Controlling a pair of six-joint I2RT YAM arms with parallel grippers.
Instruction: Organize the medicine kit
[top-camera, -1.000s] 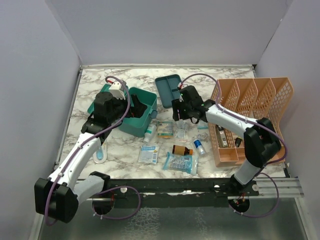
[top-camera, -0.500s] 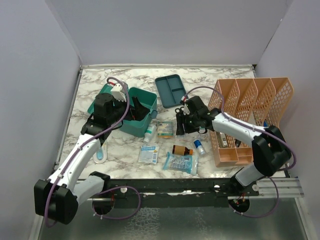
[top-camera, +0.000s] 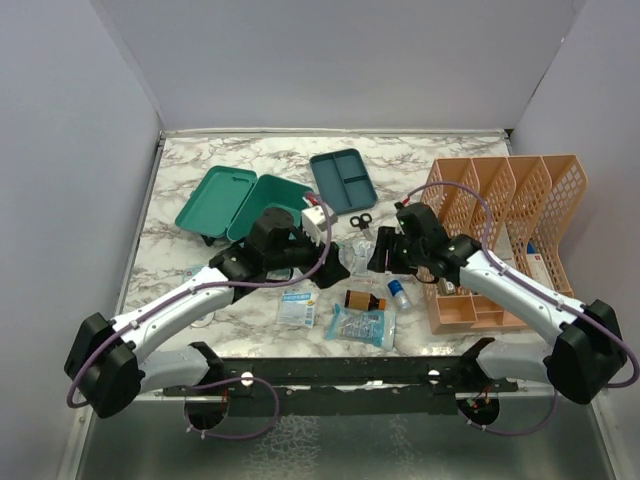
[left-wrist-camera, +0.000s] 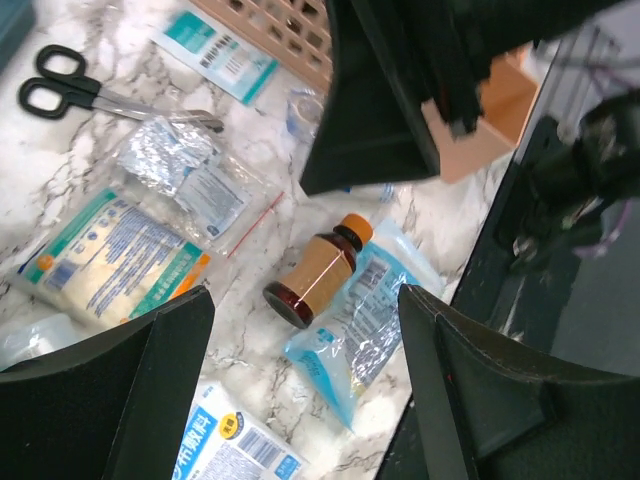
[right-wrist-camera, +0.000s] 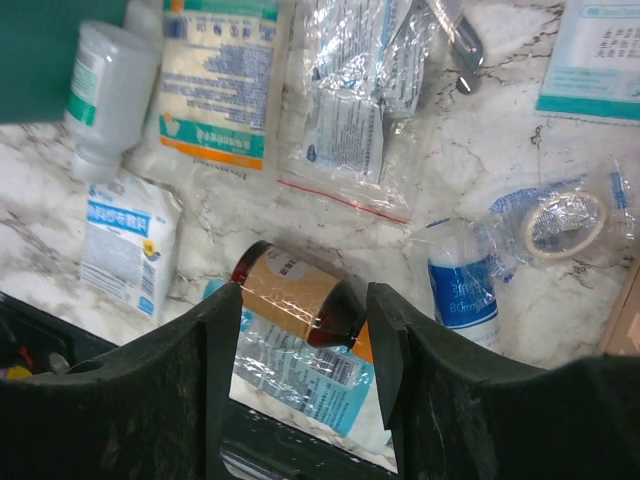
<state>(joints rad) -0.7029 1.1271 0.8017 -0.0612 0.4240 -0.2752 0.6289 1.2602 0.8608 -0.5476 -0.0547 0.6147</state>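
Presently: my left claw (left-wrist-camera: 300, 330) and right claw (right-wrist-camera: 303, 300), both open and empty, near the brown bottle (left-wrist-camera: 312, 278); medicine kit (top-camera: 215, 198), lid open, behind and left of that bottle; insert tray (top-camera: 342, 180) behind the bottle.

Orange mesh rack (top-camera: 500, 195), black scissors (left-wrist-camera: 110, 100), brown bottle (left-wrist-camera: 315, 275), marble table (top-camera: 260, 160)

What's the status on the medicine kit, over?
Left gripper open over the loose packets; right gripper open above the brown bottle. Medicine kit open, insert tray out beside it. Arms crowding one pile.
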